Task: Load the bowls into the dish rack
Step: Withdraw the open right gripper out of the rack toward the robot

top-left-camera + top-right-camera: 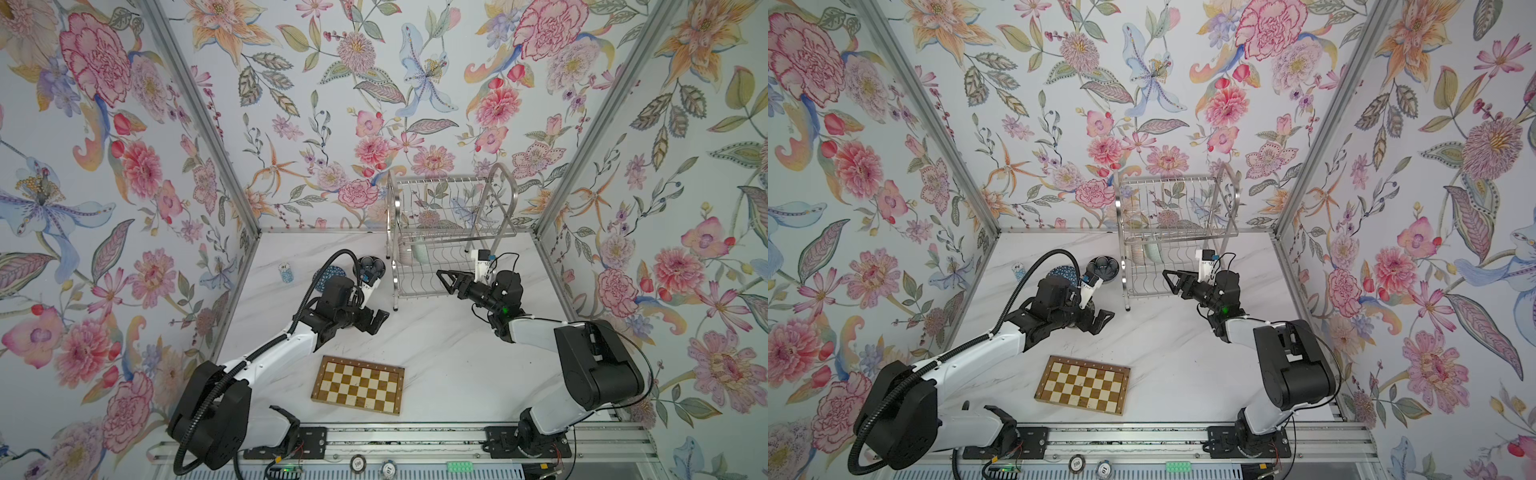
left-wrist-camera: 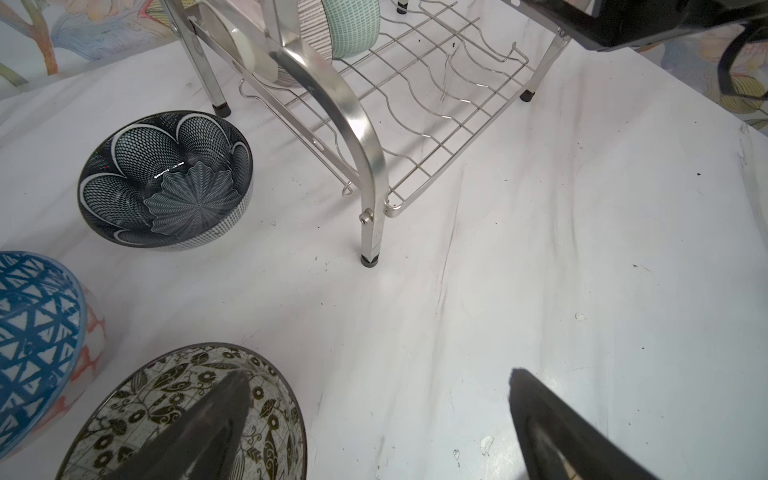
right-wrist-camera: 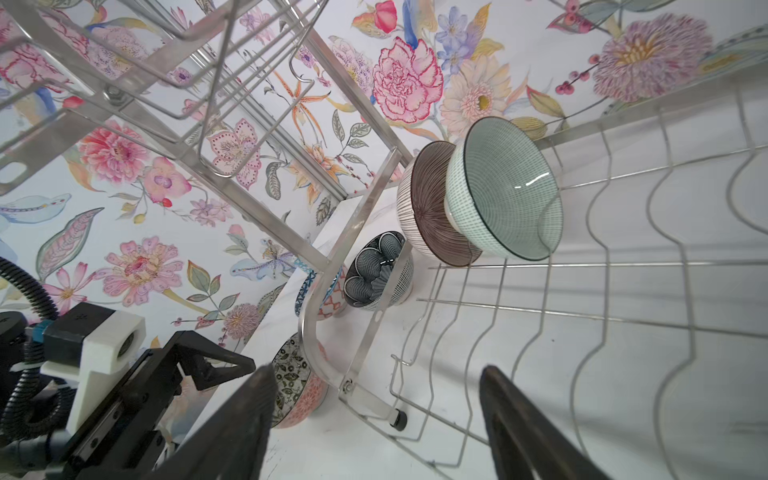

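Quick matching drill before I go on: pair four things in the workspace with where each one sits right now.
1. pale green bowl
2. navy petal bowl
3. black-and-white floral bowl
4. chessboard

A. lying flat, away from the bowls
B. on edge in the dish rack's lower tier
C. partly under the left gripper's open jaws
D. upright on the tabletop beside a rack leg

Pairs: 1-B, 2-D, 3-C, 4-A
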Tool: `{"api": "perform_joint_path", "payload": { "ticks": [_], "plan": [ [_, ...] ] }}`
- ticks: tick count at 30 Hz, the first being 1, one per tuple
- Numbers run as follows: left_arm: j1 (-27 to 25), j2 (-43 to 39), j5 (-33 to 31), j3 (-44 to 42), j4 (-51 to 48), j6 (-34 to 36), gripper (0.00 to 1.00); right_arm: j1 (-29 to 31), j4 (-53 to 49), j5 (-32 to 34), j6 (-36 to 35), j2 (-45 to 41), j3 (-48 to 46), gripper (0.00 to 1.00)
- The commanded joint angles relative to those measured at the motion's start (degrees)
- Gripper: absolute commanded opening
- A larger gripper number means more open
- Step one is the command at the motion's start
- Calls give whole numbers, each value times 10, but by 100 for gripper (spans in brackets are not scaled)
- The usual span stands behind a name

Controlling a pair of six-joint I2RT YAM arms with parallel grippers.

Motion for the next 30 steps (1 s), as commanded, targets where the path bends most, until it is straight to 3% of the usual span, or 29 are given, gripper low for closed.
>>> {"api": "perform_joint_path", "payload": {
  "ticks": [1,12,22,30],
  "plan": [
    [-4,2,-24,16,-13,-8,99,-4,-22,99,-68,-38,-37,77],
    [-9,-14,-109,33,-11,-65,99,-67,26,222,-63,-119,-127,77],
    [-9,-26,-124,64,-49,-100,99,-201,41,197,24,-139,-150,77],
    [2,-33,-108,74,-69,-117,99,-244,-176,152,32,-83,-13,75]
  ]
}}
